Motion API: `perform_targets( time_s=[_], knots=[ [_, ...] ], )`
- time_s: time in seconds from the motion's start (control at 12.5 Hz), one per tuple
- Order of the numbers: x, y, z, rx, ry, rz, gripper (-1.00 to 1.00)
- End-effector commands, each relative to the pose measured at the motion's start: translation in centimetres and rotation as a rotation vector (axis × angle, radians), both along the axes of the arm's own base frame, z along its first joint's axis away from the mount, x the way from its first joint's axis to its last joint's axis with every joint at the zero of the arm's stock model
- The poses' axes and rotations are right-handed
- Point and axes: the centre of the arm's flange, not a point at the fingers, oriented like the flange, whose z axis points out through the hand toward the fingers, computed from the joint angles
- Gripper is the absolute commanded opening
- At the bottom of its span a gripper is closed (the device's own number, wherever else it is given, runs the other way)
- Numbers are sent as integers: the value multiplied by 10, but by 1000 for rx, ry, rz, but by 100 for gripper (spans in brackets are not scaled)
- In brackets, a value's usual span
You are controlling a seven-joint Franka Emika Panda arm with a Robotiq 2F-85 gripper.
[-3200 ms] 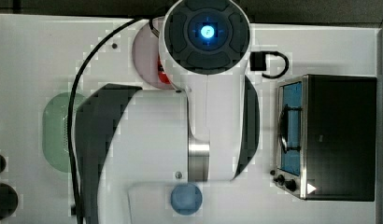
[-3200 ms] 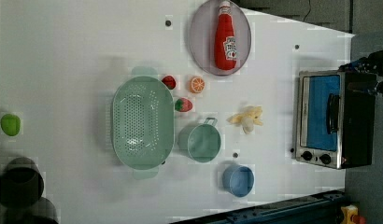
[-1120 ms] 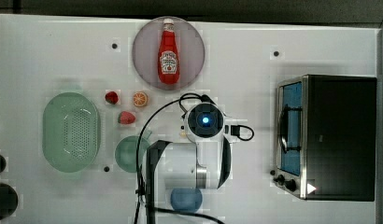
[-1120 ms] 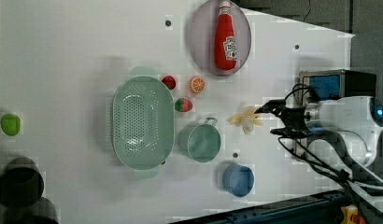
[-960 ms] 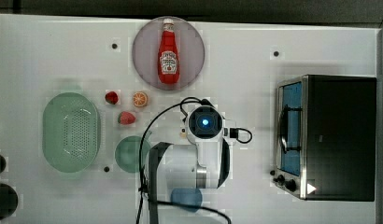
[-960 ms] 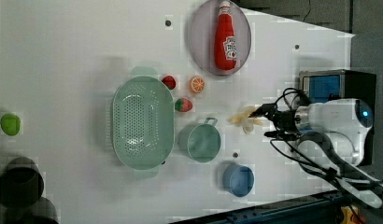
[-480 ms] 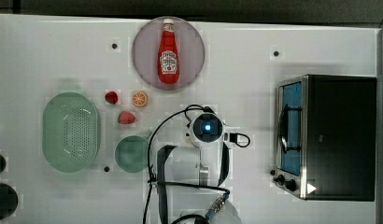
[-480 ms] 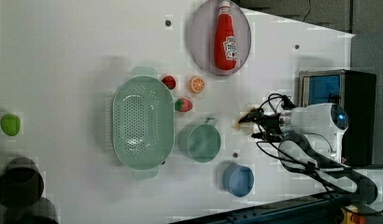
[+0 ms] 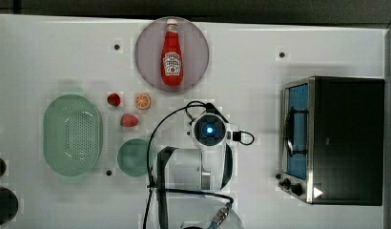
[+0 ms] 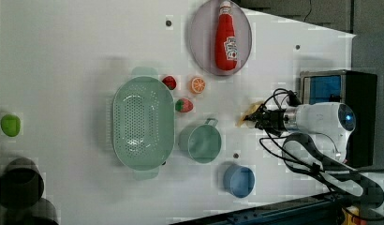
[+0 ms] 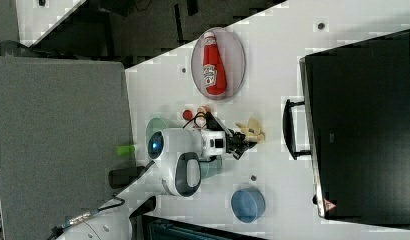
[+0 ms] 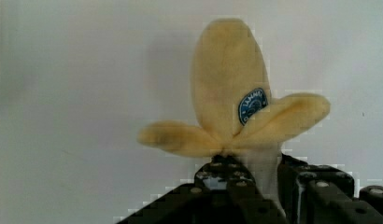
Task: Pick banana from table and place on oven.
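A pale yellow plush banana (image 12: 227,84) with spread peel flaps and a blue sticker lies on the white table (image 9: 50,52). It sits between the green cup and the oven, as the left view (image 10: 249,118) and the right view (image 11: 251,131) show. My gripper (image 12: 262,182) is down at the banana's lower end, its black fingers (image 12: 227,186) pressed against both sides of the stem. The gripper (image 10: 259,119) reaches the banana from above, pointing straight down. In the top view the arm's wrist (image 9: 210,131) hides the banana. The oven (image 9: 346,138) stands at the top view's right.
A ketchup bottle (image 9: 172,55) lies on a grey plate (image 9: 146,57) at the back. A green colander (image 9: 72,135), green cup (image 9: 132,157), two strawberries (image 9: 114,99) and an orange slice (image 9: 143,101) are on the top view's left. A blue cup (image 10: 238,180) stands near the arm's base.
The arm has come down low over the banana and crept toward the left view's left. The fingers went from wide open to closed around the banana's stem.
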Motion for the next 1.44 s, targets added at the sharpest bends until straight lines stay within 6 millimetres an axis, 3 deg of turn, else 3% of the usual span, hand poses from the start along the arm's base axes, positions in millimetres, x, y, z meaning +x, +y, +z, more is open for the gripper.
perform_targets(
  time_s=[0.08,0.32,0.64,0.72,0.88,1.12,1.28,1.44],
  knots=[
    [17,3,50,7,-80,-40,-50],
    [32,4,137,7,-183,-38,-50],
    [34,4,256,3,-125,-43,-50],
    [35,0,285,3,-120,-52,-50],
    [37,-28,328,4,-103,-105,-50],
    [39,-98,359,4,-136,-89,-50],
    [32,-150,354,3,-130,-59,-50],
    [23,-200,336,1,-107,-70,-50]
  ],
)
